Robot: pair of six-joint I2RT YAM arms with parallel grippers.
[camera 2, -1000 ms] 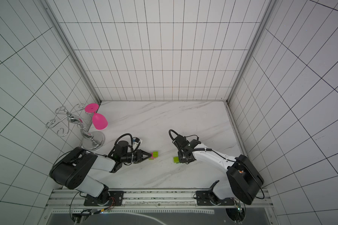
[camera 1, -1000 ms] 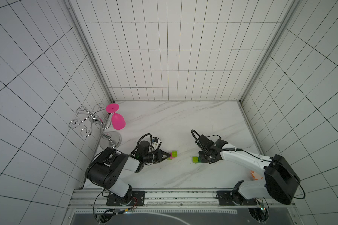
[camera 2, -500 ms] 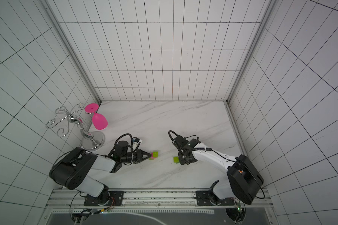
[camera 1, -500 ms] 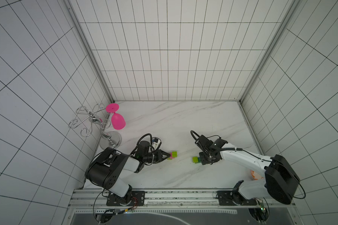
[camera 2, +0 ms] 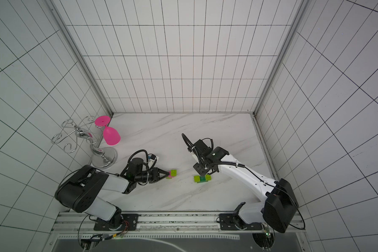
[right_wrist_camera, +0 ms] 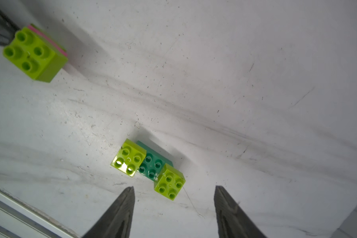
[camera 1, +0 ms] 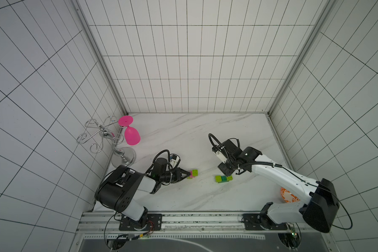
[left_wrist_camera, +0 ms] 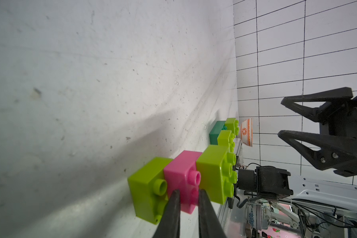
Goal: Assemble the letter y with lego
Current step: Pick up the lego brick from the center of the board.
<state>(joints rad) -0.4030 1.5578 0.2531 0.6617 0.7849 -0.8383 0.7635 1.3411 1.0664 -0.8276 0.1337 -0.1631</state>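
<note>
The lego lies in two separate groups on the marble table (camera 1: pixel 183 141); no joined letter y shows. A lime-pink-lime stack (camera 1: pixel 193 174) (camera 2: pixel 172 174) (left_wrist_camera: pixel 181 179) lies on its side, and my left gripper (camera 1: pixel 187 174) (left_wrist_camera: pixel 187 198) is shut on its pink brick (left_wrist_camera: pixel 180 175). To its right a dark green brick (right_wrist_camera: pixel 152 164) carries a lime brick at each end, forming a cluster (camera 1: pixel 223 178) (camera 2: pixel 202 178) that rests on the table. My right gripper (camera 1: pixel 228 173) (right_wrist_camera: pixel 174 188) hovers well above this cluster, open, with nothing between its fingers (right_wrist_camera: pixel 124 204).
A pink goblet (camera 1: pixel 131 136) hangs upside down on a chrome wire rack (camera 1: pixel 106 136) at the left wall. An orange-patterned bowl (camera 1: pixel 289 195) (left_wrist_camera: pixel 246 131) sits at the front right, half hidden under the right arm. Tiled walls enclose three sides, and a metal rail (camera 1: pixel 205 220) runs along the front.
My right gripper has opened and let go of the green and lime cluster, which stays on the table. The left arm and its stack have not moved.
</note>
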